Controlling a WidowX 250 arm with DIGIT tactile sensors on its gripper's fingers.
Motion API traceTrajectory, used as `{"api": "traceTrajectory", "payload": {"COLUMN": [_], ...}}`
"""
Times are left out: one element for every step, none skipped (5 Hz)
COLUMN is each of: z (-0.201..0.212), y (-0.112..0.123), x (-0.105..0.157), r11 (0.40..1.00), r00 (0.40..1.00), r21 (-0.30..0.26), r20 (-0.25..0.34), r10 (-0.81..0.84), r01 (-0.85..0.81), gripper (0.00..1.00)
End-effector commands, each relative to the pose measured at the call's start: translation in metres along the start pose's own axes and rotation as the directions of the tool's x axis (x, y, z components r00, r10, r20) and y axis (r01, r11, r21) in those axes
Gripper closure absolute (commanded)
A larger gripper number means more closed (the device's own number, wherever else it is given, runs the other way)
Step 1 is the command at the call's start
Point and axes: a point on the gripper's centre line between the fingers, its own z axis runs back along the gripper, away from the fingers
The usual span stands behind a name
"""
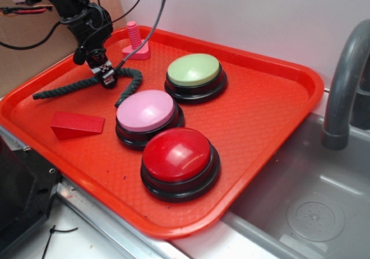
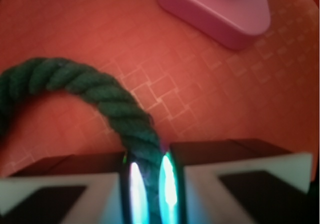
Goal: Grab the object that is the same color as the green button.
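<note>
Near tray (image 1: 277, 132) back-left rim, tool (image 1: 106, 77) pinching rope (image 1: 69, 87); open floor rightward

Rope (image 1: 81, 82) was dark green, twisted strands. Tray (image 1: 260, 126) was orange-red with a fine diamond texture. Green button (image 1: 193, 69) had a pale light-green dome on a black base; the second button (image 1: 145, 110) was pink-domed, the third (image 1: 176, 154) glossy red, both on black bases. Wedge (image 1: 75, 124) was red. Screw toy (image 1: 135, 40) was pink. Claw (image 1: 106, 74) was black with white markings. Sink (image 1: 312, 207) was grey.
</note>
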Motion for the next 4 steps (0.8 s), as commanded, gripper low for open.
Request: {"api": "traceTrajectory", "payload": {"z": [0.037,0.068,0.108,0.141], "y": [-0.004,-0.011,-0.024,-0.035], "x": [0.002,0.004,0.004,0.006], "r11": [0.995,0.985,0.963,0.958], "r00": [0.994,0.981,0.96,0.957], "r21": [0.002,0.02,0.058,0.055], "r20": [-0.048,-0.085,-0.086,-0.048], "r10": [0.101,0.173,0.266,0.285], "r01": [-0.101,-0.171,-0.261,-0.282], "gripper": [1.0,1.0,1.0,1.0]}}
